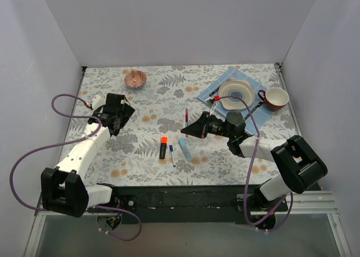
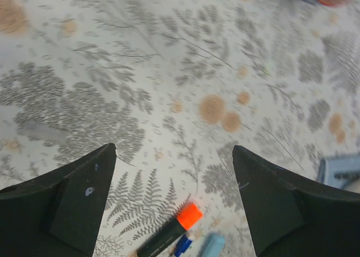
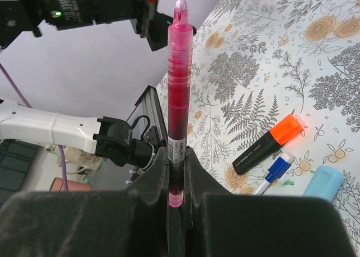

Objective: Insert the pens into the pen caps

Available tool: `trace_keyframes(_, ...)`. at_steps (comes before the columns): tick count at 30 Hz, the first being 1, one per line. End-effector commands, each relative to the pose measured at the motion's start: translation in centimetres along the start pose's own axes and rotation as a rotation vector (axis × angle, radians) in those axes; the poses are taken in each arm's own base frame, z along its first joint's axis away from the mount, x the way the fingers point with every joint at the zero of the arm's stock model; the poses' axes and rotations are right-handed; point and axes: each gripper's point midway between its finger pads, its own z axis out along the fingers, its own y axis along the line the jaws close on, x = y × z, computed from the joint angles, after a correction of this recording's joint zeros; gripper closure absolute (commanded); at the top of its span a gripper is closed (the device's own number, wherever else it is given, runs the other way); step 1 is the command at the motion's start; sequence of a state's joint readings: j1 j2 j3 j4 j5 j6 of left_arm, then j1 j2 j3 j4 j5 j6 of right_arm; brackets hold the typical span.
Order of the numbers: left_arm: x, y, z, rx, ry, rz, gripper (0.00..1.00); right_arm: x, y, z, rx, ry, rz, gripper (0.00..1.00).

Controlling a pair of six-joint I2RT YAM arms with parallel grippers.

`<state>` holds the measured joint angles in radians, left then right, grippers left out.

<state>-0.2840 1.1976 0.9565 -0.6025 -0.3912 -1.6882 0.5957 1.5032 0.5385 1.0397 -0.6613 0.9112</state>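
My right gripper (image 1: 190,129) is shut on the thin dark-red pen (image 1: 187,117), held by its lower end above the table. In the right wrist view the pen (image 3: 179,94) stands up from my right gripper (image 3: 177,154). On the table near the front lie the black marker with orange end (image 1: 163,147), the thin white pen with blue tip (image 1: 171,154) and the light-blue marker (image 1: 184,148). My left gripper (image 1: 121,113) is open and empty, off to their left. It (image 2: 174,150) looks at the black marker (image 2: 169,231). I see a small loose clear cap.
A small red-patterned bowl (image 1: 135,79) stands at the back left. A blue mat (image 1: 216,88) at the back right carries a plate (image 1: 235,94), dark cutlery (image 1: 250,109) and a dark-red cup (image 1: 275,98). White walls enclose three sides.
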Motion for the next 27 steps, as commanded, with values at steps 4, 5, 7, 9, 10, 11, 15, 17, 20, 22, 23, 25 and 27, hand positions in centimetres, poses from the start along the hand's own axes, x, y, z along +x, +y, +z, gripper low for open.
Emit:
trace_keyframes(4,0.4,9.6,2.3,-0.455,0.043,-0.439,0.32,-2.1,0.4,-0.3,0.045,-0.051,-0.114,0.99)
trace_keyframes(5,0.5,9.9,2.5,-0.479,0.044,-0.458,0.33,-2.3,0.5,-0.4,0.042,-0.056,-0.119,0.99)
trace_keyframes(7,0.5,10.2,2.5,-0.511,0.029,-0.513,0.33,-2.2,0.5,-0.4,0.044,-0.056,-0.123,0.99)
trace_keyframes(9,0.8,10.3,2.5,-0.528,0.040,-0.555,0.33,-2.1,0.4,-0.6,0.050,-0.057,-0.123,0.99)
trace_keyframes(10,1.0,10.3,2.5,-0.540,0.044,-0.606,0.34,-2.0,0.2,-0.6,0.056,-0.056,-0.121,0.99)
trace_keyframes(11,1.4,10.4,2.5,-0.558,0.057,-0.634,0.35,-2.0,0.3,-0.6,0.054,-0.056,-0.121,0.99)
trace_keyframes(15,3.5,11.2,1.7,-0.655,0.133,-0.717,0.40,-2.2,0.4,-0.5,0.048,-0.059,-0.125,0.99)
trace_keyframes(17,3.3,10.7,2.2,-0.620,0.128,-0.718,0.39,-2.3,0.6,-0.6,0.048,-0.063,-0.129,0.99)
trace_keyframes(20,2.2,10.2,3.5,-0.549,0.091,-0.635,0.38,-2.4,0.8,-0.7,0.049,-0.068,-0.139,0.99)
trace_keyframes(22,1.3,10.0,4.1,-0.529,0.072,-0.539,0.38,-2.5,0.8,-0.7,0.051,-0.068,-0.143,0.99)
trace_keyframes(23,0.6,9.5,5.2,-0.492,0.052,-0.458,0.38,-2.6,0.9,-0.7,0.050,-0.069,-0.144,0.99)
trace_keyframes(25,0.1,9.4,5.7,-0.435,0.084,-0.188,0.34,-2.6,1.1,-0.6,0.046,-0.065,-0.148,0.99)
trace_keyframes(27,-0.7,8.4,6.7,-0.322,0.108,0.097,0.35,-2.6,0.9,-0.7,0.048,-0.065,-0.146,0.99)
